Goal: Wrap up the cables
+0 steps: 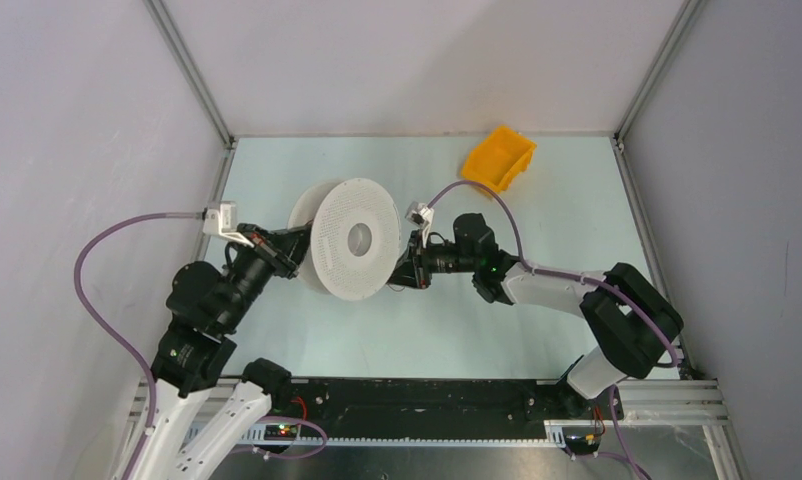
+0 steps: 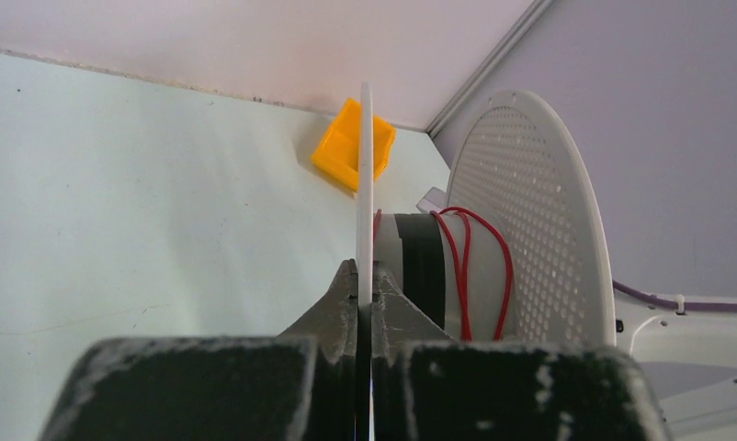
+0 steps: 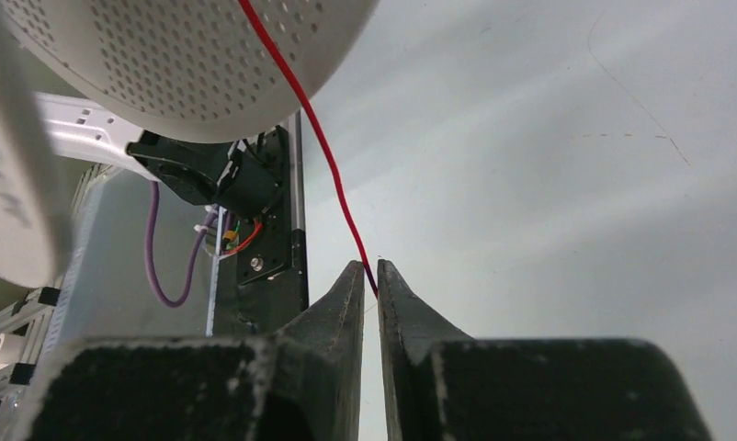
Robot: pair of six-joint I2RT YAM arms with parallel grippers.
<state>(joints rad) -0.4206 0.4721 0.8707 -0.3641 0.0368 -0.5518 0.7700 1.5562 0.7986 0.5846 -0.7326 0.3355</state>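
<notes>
Firstly, your left gripper (image 2: 365, 280): its two fingers are clamped on the thin rim of one white flange (image 2: 366, 165) of the spool (image 1: 353, 240). The left wrist view shows this flange edge-on and upright between the pads. Beyond that flange lies the hub (image 2: 420, 266), banded dark. A few loose turns of the red wire (image 2: 463, 266) lie around its pale part, just inside the second, perforated flange (image 2: 539, 211).

Your right gripper (image 3: 371, 276): the jaws are drawn almost together and pinch the red wire (image 3: 319, 138) at the fingertips. From there the wire runs in a nearly straight line up and to the left, crossing the perforated flange at the top of the right wrist view.

From overhead, the spool is on edge over the pale table (image 1: 537, 330), between the two grippers, with your left arm at its left side and your right arm at its right. The spool is held up clear of the table.

An orange bin (image 1: 499, 157) sits near the far right corner of the table, well apart from the spool.
</notes>
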